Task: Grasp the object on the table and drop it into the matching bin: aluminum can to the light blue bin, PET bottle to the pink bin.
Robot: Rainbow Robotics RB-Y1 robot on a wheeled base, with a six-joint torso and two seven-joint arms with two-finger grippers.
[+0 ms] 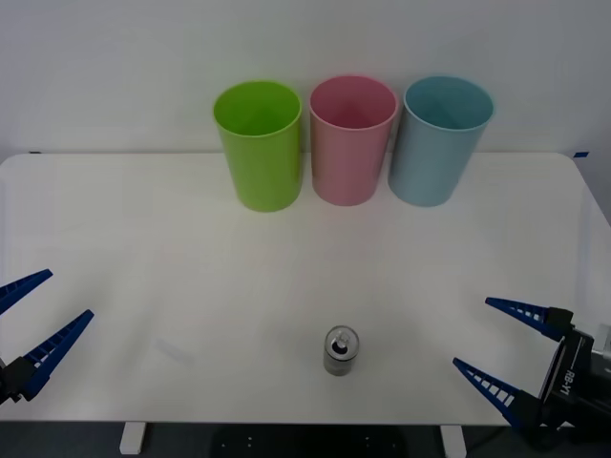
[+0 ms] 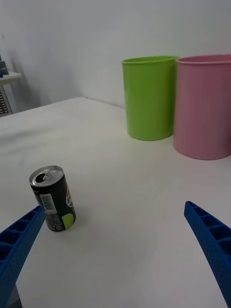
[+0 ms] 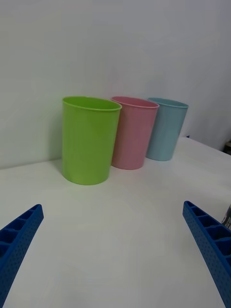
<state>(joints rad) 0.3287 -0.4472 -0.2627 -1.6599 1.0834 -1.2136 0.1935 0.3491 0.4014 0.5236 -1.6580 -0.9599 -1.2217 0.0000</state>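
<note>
Can: aluminum can [image 1: 341, 350], small cylinder with shiny silver top and pull tab, dark sides with a printed label and a lime patch; I see it upright on the table's near edge, about midway across, nearer my right side.
Table: white table [image 1: 143, 248], smooth matte top with rounded corners.
Bins: three tall tapered plastic bins with round rims, in a row at the far edge, sides close together; lime green bin [image 1: 259, 145] on the left, pink bin [image 1: 351, 140] in the middle, light blue bin [image 1: 439, 140] on the right.
Right gripper: right gripper [image 1: 503, 347], blue ribbed fingers spread wide, holding nothing; in my right wrist view one finger [image 2: 19, 240] appears just beside the can, but it is well clear of it.
Right arm: low over the near right corner, fingers pointing left toward the can.
Left gripper: left gripper [image 1: 40, 311], blue ribbed fingers spread wide, empty.
Left arm: low at the near left edge, well apart from the can.
</note>
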